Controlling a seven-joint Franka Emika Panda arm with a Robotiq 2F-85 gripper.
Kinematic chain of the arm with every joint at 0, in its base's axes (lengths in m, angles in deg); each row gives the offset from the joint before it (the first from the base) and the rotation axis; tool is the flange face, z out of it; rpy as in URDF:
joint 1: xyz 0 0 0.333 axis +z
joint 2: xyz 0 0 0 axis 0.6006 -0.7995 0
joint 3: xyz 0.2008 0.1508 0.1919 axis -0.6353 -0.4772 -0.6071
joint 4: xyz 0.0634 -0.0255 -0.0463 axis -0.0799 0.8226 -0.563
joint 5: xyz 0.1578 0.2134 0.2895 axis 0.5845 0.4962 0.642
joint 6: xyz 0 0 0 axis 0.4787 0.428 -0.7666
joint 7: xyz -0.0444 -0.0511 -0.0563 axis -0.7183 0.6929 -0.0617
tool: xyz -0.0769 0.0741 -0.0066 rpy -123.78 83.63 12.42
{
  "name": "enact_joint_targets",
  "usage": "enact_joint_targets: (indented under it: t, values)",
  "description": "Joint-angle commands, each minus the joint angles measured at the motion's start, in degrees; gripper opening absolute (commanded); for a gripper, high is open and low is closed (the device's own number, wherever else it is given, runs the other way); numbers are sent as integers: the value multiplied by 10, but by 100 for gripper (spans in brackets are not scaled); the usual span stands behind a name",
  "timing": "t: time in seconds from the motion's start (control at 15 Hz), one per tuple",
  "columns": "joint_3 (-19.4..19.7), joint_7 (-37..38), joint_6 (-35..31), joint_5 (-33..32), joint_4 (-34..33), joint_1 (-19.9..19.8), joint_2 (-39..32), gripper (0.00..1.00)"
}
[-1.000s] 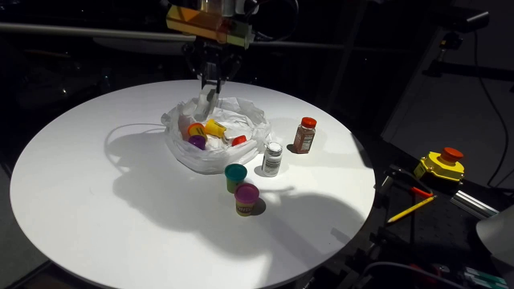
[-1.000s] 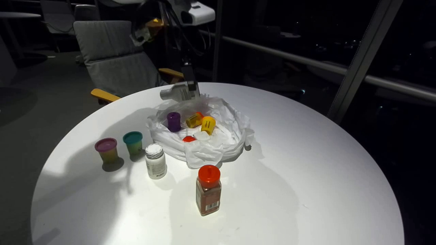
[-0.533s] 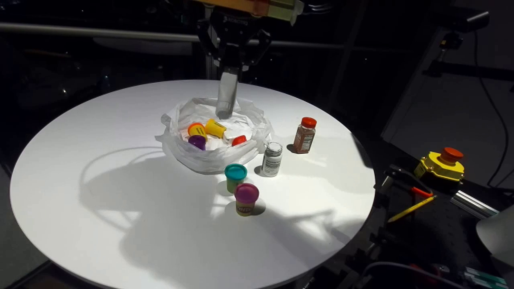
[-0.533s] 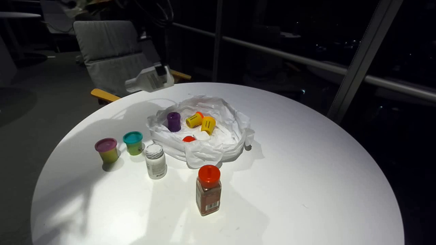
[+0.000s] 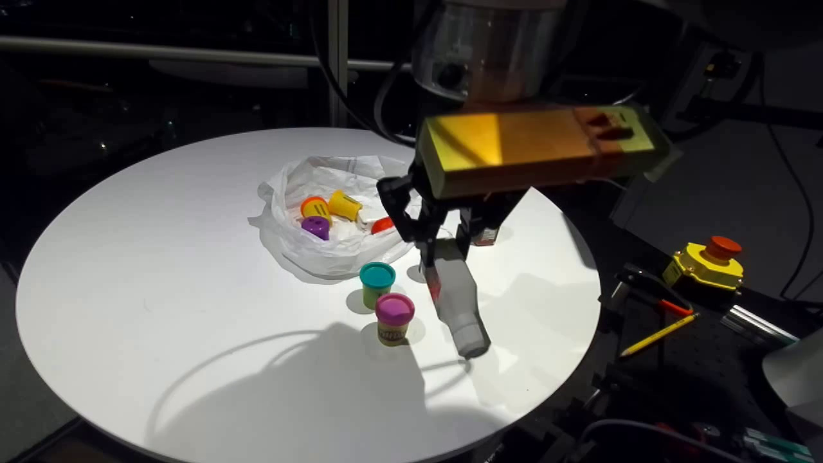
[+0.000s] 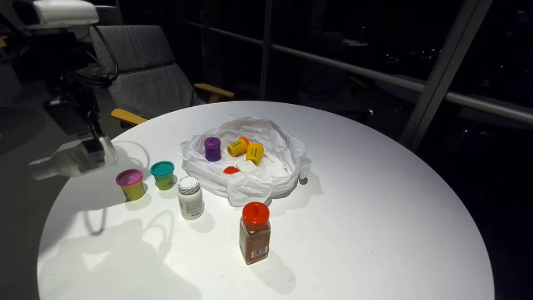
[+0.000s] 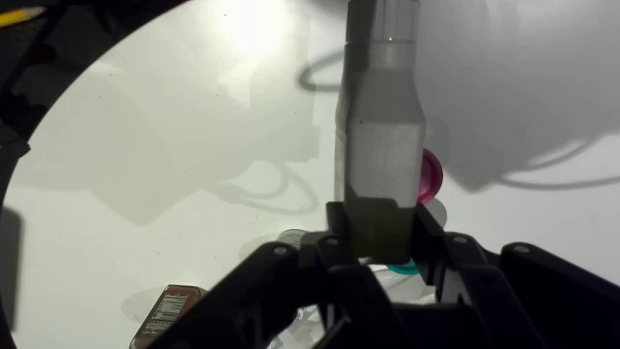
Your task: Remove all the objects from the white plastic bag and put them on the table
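Note:
My gripper (image 5: 445, 252) is shut on a pale squarish bottle (image 7: 385, 150), held tilted in the air with its neck away from the jaws. The white plastic bag (image 6: 287, 146) lies spread on the white table (image 6: 374, 216). Inside it are a purple jar (image 6: 212, 150), a yellow jar with an orange lid (image 6: 237, 147), another yellow jar (image 6: 255, 154), a red-topped thing (image 6: 230, 170) and a white piece (image 6: 247, 166). Outside the bag stand a pink-lidded jar (image 6: 132, 185), a teal-lidded jar (image 6: 163, 175), a white bottle (image 6: 190, 199) and a red-capped shaker (image 6: 255, 237).
Held bottle and gripper hang close to the pink-lidded jar in an exterior view. Off the tabletop sit a yellow device with a red button (image 5: 707, 267) and a yellow pencil (image 5: 659, 335). A grey chair (image 6: 141, 83) stands behind the table.
The gripper has carried the pale bottle from over the bag out past its rim, toward the side with the pink- and teal-lidded jars. The bag and the standing things have stayed put.

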Motion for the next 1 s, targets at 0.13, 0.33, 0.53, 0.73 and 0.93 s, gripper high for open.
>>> enact_joint_targets:
  t: [0.13,0.33,0.53,0.73,0.93]
  values:
    - [-13,-61,-53,-58,20,-18,-53,11]
    - [8,-59,-39,-106,-2,-15,-100,11]
    - [35,-56,-25,-146,-29,-5,-137,11]
    - [53,-56,-30,-166,-57,-3,-168,11]
    - [60,-58,-26,-173,-82,4,-175,61]
